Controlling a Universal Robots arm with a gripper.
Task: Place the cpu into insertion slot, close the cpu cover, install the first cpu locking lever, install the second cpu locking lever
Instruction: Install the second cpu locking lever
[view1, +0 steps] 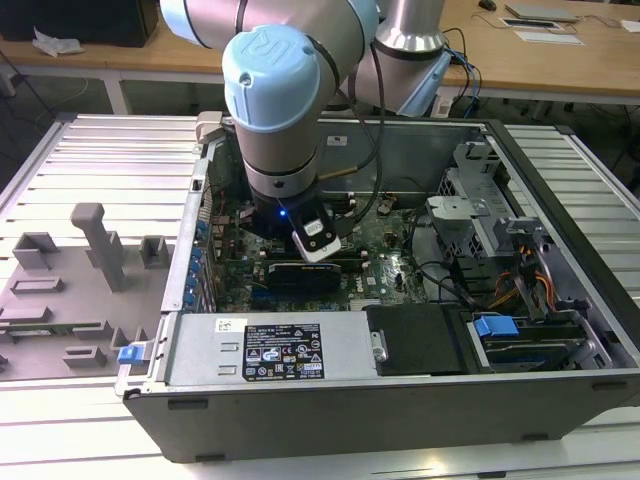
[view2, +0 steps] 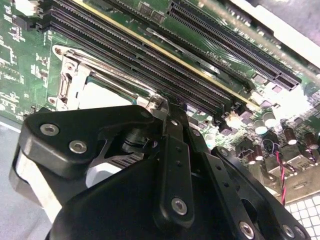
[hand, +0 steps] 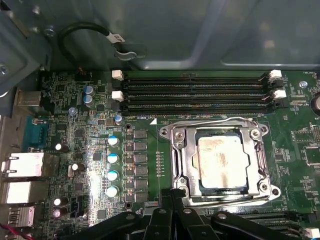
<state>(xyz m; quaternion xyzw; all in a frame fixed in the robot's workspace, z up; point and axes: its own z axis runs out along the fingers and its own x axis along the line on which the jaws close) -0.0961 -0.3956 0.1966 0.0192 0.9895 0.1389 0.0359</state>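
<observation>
The cpu (hand: 222, 160), a pale silver square, lies flat in the insertion slot (hand: 220, 159) on the green board. The cpu cover (hand: 182, 150), a silver frame, lies down around it, and the chip shows through its window. A thin wire locking lever (hand: 210, 119) runs along the socket's edge nearest the memory slots. My gripper (hand: 172, 196) is shut at the socket's opposite corner, its tips at a small silver lever end (view2: 158, 101). In the second wrist view my gripper (view2: 164, 107) is beside the socket (view2: 95, 87). In the exterior view the arm (view1: 275, 130) reaches down into the open computer case.
Long black memory slots (hand: 195, 92) run beside the socket. Capacitors (hand: 113, 157) and rear ports (hand: 22, 165) sit on its other side. The case holds a power supply (view1: 270, 345), drive cages (view1: 470, 225) and cables. A grey fixture plate (view1: 80, 270) lies at the exterior view's left.
</observation>
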